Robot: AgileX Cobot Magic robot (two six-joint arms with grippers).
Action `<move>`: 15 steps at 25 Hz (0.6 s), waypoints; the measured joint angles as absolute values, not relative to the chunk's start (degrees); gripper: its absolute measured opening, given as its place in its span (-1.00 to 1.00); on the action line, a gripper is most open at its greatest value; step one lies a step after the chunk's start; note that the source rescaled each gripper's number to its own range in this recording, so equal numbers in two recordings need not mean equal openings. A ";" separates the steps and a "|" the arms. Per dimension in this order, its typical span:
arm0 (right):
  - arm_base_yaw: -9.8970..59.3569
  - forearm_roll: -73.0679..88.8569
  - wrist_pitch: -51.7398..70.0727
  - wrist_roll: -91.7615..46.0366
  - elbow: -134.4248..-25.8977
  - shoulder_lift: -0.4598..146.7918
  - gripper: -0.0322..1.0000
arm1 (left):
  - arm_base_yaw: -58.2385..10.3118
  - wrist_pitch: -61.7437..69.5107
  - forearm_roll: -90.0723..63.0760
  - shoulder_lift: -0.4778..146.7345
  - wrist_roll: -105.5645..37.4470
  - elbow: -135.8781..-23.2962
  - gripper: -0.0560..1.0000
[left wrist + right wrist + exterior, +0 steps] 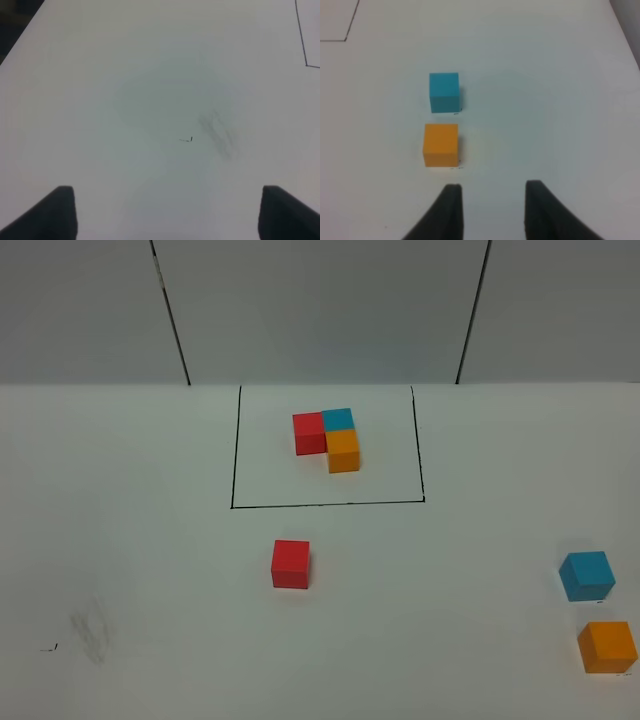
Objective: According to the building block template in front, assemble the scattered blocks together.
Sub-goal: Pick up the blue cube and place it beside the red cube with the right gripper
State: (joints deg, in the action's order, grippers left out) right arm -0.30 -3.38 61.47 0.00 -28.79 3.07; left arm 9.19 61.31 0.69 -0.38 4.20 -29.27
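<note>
The building block template (327,438), a joined red, blue and orange L-shape, sits inside a black-line rectangle (233,450) at the back middle. A loose red cube (290,564) lies in front of that rectangle. The loose blue cube (586,575) (444,92) and orange cube (607,647) (440,145) lie at the right edge, close together but apart. Neither arm shows in the exterior high view. My right gripper (493,200) hovers just short of the orange cube, fingers drawn in, holding nothing. My left gripper (170,215) stands wide open over bare table.
A white table (150,540) meets a grey back wall with two dark seams. A grey smudge (90,628) (220,132) and a tiny black mark (187,140) lie at the front left. One corner of the black rectangle (305,62) shows in the left wrist view.
</note>
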 joint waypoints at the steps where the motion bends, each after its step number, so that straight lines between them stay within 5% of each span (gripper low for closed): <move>1: -0.30 -3.38 61.47 0.00 -28.79 3.07 -0.94 | 9.19 61.31 0.69 -0.38 4.20 -29.27 0.99; 15: -0.30 -3.38 61.47 0.00 -28.79 3.07 -0.94 | 9.19 61.31 0.69 -0.38 4.20 -29.27 0.99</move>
